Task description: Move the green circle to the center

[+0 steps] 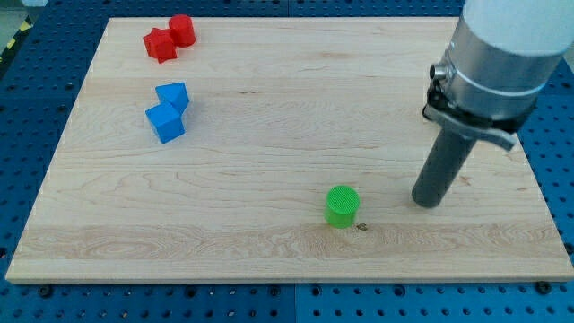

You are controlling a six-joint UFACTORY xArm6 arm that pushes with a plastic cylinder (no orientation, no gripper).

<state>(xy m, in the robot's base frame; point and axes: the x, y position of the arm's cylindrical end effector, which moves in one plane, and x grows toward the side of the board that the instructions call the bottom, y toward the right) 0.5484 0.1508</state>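
The green circle [342, 205] is a short green cylinder standing on the wooden board [287, 260], right of the middle and near the view's bottom. My tip [428, 202] is the lower end of the dark rod, resting on the board to the right of the green circle, about a block and a half's width away and not touching it. The rod rises to the arm's grey body at the view's top right.
Two blue blocks [168, 111] sit touching at the left, one a cube, the other triangular. A red cylinder [182, 30] and a red star-like block [160, 44] touch at the top left. The board's right edge is well to the right of the rod's tip.
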